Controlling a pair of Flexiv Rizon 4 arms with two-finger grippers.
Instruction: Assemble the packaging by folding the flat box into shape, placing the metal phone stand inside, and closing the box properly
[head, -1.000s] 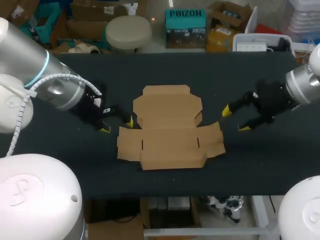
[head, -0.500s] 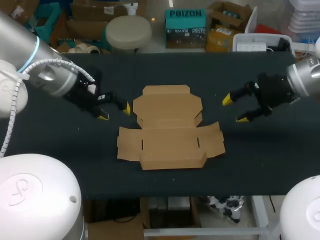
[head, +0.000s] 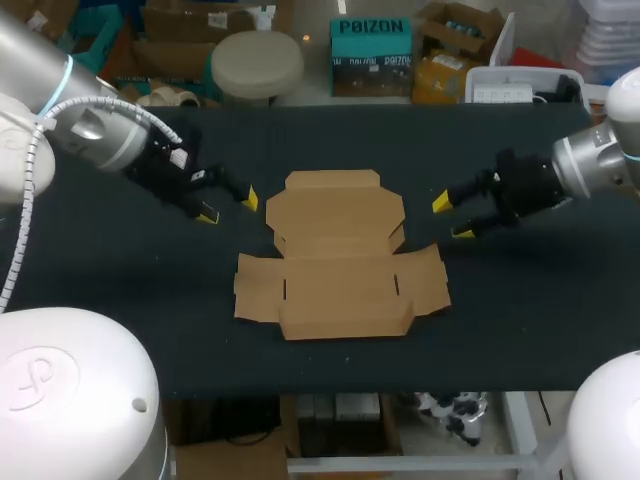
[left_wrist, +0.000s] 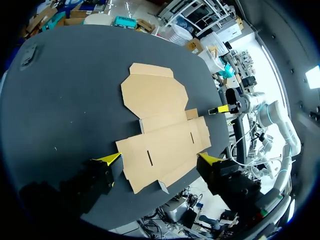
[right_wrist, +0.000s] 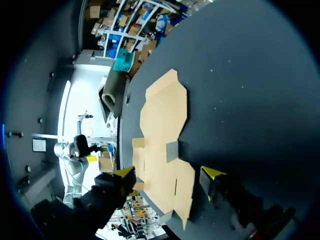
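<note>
The flat brown cardboard box (head: 340, 255) lies unfolded in the middle of the black table, its lid panel toward the far side. My left gripper (head: 227, 206) stands open just off the lid panel's left edge, with nothing between its fingers. My right gripper (head: 451, 217) is open a short way off the box's right side, also empty. From the left wrist, the box (left_wrist: 160, 125) spreads out ahead of my left gripper (left_wrist: 160, 159). From the right wrist, the box (right_wrist: 162, 125) lies ahead of my right gripper (right_wrist: 170, 173). The metal phone stand shows on the table's far left corner in the left wrist view.
The black table top (head: 540, 300) stretches bare around the box, on both sides and along the front edge, but for the phone stand in the far left corner. In the left wrist view my right arm's yellow fingertip (left_wrist: 220, 108) shows beyond the box's far side.
My left gripper has moved toward the table's far side, up along the box's left edge. My right gripper has moved the same way and closer to the box, its fingers a little nearer together.
</note>
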